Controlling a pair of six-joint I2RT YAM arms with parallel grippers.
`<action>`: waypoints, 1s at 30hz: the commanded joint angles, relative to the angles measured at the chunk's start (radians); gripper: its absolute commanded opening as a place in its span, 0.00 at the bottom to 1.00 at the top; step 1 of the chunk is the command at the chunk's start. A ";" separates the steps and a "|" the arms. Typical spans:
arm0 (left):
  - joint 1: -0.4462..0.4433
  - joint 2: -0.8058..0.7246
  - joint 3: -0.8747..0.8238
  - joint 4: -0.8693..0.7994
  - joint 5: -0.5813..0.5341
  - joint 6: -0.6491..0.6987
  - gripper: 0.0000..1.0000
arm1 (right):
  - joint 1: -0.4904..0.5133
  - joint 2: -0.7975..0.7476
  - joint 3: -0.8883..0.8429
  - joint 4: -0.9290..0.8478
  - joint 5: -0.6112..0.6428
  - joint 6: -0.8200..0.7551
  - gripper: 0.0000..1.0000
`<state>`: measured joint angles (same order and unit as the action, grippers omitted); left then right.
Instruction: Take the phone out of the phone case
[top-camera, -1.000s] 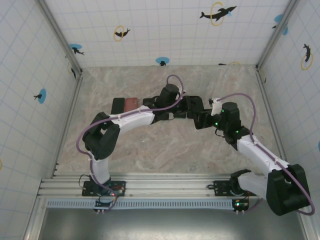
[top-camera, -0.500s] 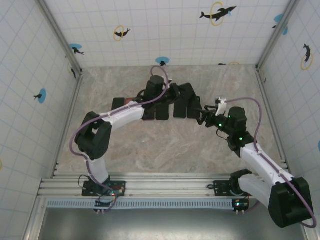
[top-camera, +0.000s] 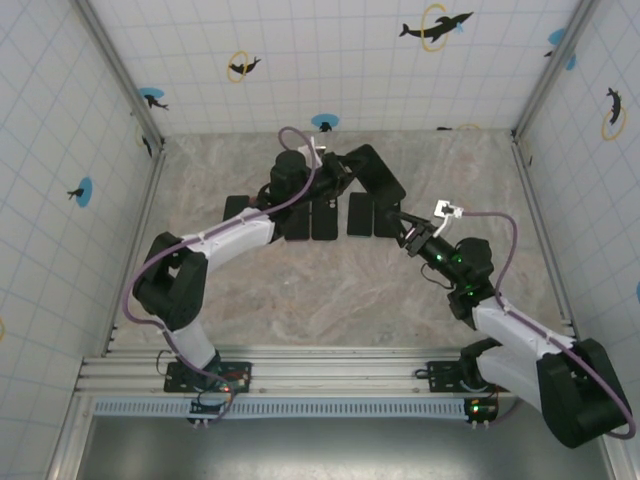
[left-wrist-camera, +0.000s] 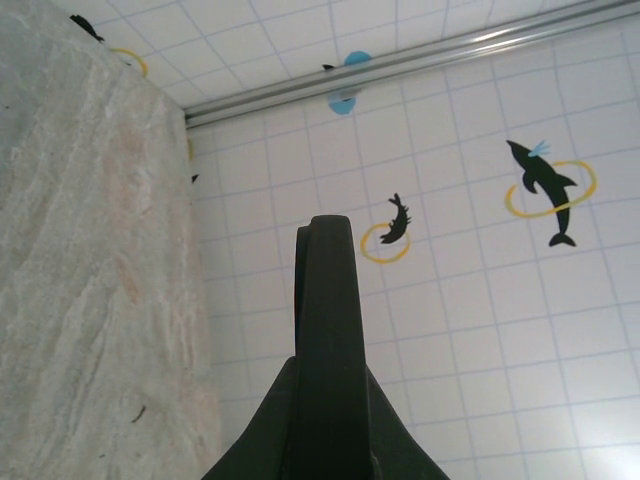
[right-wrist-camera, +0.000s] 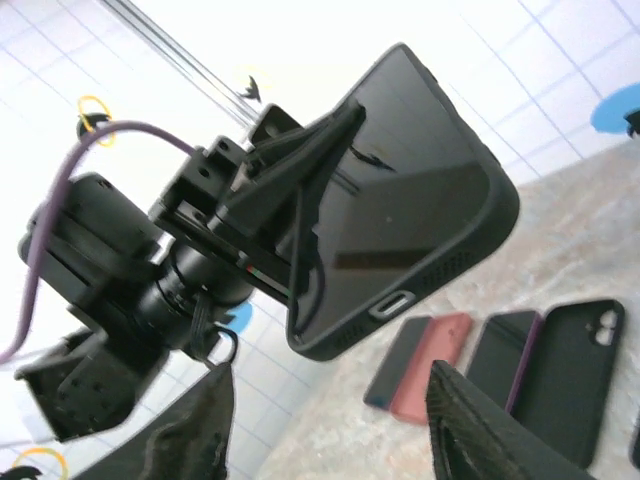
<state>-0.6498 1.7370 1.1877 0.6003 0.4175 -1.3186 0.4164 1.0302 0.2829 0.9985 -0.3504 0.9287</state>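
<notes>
Since the earlier frame, the phone (right-wrist-camera: 405, 175), seated in its phone case (right-wrist-camera: 455, 258), is lifted farther over the table (top-camera: 300, 290) by the left gripper (top-camera: 340, 176), clamped on its edge. The right gripper (top-camera: 414, 234) is raised, jaws apart, empty.

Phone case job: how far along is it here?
Done: the left gripper is shut on the black-cased phone and holds it above the table. In hand: the right gripper, open, faces the phone's port end without touching it. Left: the phone sits inside its case, so pulling them apart remains.
</notes>
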 joint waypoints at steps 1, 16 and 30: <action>0.000 -0.063 -0.023 0.149 -0.006 -0.081 0.10 | 0.025 0.023 0.002 0.187 0.062 0.110 0.47; -0.002 -0.091 -0.079 0.257 -0.004 -0.161 0.09 | 0.077 0.138 0.074 0.327 0.056 0.175 0.27; -0.002 -0.105 -0.109 0.344 -0.006 -0.266 0.05 | 0.079 0.154 0.120 0.266 -0.007 0.083 0.13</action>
<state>-0.6487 1.6878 1.0855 0.8330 0.4030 -1.5093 0.4915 1.1908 0.3477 1.2781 -0.3370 1.0946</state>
